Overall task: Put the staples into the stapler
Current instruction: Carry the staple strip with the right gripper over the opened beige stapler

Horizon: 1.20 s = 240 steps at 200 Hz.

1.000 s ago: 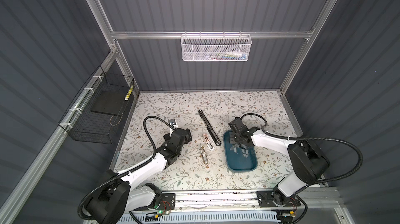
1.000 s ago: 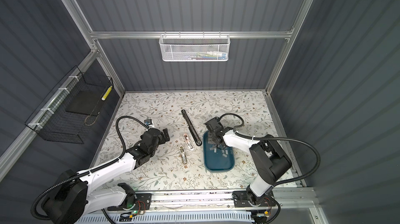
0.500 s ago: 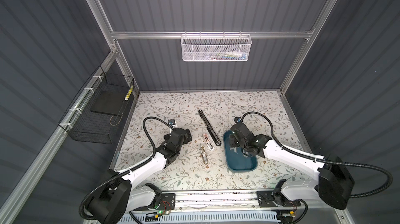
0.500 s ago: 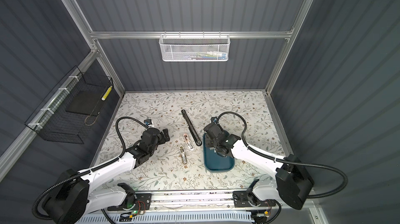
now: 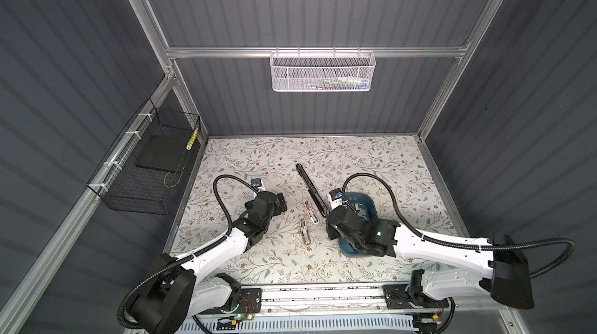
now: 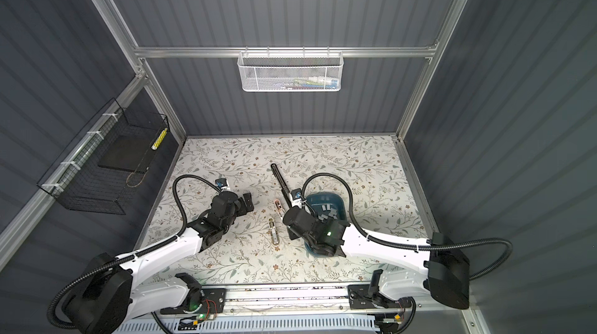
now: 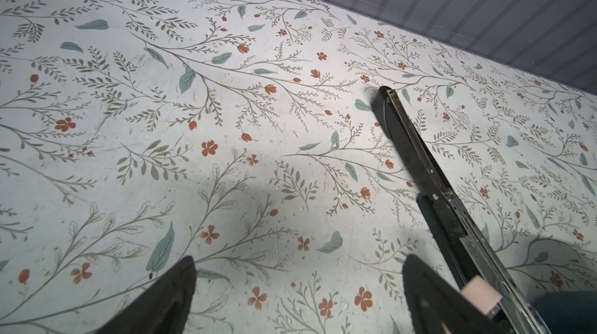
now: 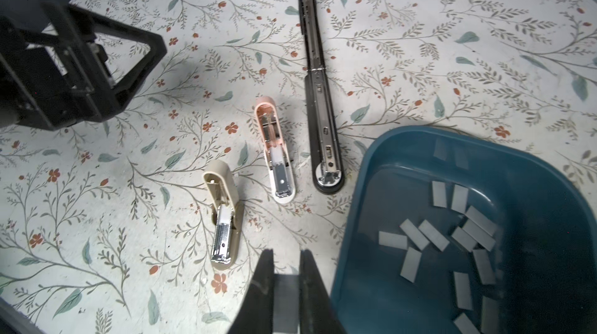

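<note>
**Staple strip held in right end effector; three staplers open on table**

1. Table (image 5: pixel 258 154): floral-print surface. Bearings below are read in both top views, 12 o'clock toward the back wall.
2. Tray (image 8: pixel 371 187): dark teal with rounded corners, at 3 o'clock of the table's centre. It contains the staples (image 8: pixel 433 234), about a dozen loose grey strips lying flat at mixed angles, several touching.
3. Black stapler (image 8: pixel 318 96): long and folded out flat with its metal channel up. It runs from 11 o'clock to 5 o'clock, and its 5 o'clock end is near the tray's 10 o'clock corner.
4. Pink stapler (image 8: pixel 274 148): small, lying open, at 9 o'clock of the black stapler's 5 o'clock end and not touching it.
5. Beige stapler (image 8: pixel 223 219): small, lying open, at 6 o'clock of the pink stapler.
6. Right end effector (image 8: pixel 286 264): closed on one staple strip (image 8: pixel 284 303), pinched between both fingers. It sits outside the tray, between the beige stapler and the tray's 9 o'clock wall.
7. Left end effector (image 7: pixel 299 258): fingers spread wide and holding nothing. It is over bare table at 9 o'clock of the staplers, well apart from them.
</note>
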Motion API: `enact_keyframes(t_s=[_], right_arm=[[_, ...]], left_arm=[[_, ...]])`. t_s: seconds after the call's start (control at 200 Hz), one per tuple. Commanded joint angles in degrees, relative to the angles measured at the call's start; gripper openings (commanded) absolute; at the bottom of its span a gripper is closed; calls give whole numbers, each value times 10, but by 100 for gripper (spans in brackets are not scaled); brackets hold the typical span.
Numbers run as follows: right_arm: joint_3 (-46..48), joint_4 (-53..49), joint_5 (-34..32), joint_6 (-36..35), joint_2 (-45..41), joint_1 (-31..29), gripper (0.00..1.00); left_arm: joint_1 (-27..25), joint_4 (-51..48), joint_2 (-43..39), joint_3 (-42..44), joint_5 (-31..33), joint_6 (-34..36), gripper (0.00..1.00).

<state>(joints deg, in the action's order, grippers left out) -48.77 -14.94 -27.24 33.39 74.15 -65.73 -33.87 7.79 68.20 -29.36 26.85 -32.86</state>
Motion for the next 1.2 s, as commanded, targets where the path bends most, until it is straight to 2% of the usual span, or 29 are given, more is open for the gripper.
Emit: enact_keyframes(t_s=[0.0, 0.135, 0.325, 0.485, 0.74, 0.815, 0.986, 1.196], right_arm=[[-22, 43, -13, -4, 23, -21, 4], [-51, 63, 3, -14, 61, -43, 3], [-91, 54, -15, -12, 95, -70, 3], [-78, 77, -39, -4, 113, -84, 3], [-65, 105, -65, 31, 168, -127, 1], [-68, 105, -69, 37, 182, -137, 1], [-72, 104, -69, 56, 201, -141, 3], [-88, 72, -98, 83, 222, -137, 3]], left_arm=[[-1, 14, -19, 15, -8, -5, 100], [-1, 23, -25, 26, -12, -9, 100], [-1, 32, -15, 30, -19, -23, 100], [-1, 31, -1, 22, -26, -31, 100], [0, 25, -34, 31, -9, -33, 100], [9, 31, -35, 36, -28, -42, 100], [65, 62, -22, 51, -123, -72, 100], [70, 50, -42, 48, -125, -59, 100]])
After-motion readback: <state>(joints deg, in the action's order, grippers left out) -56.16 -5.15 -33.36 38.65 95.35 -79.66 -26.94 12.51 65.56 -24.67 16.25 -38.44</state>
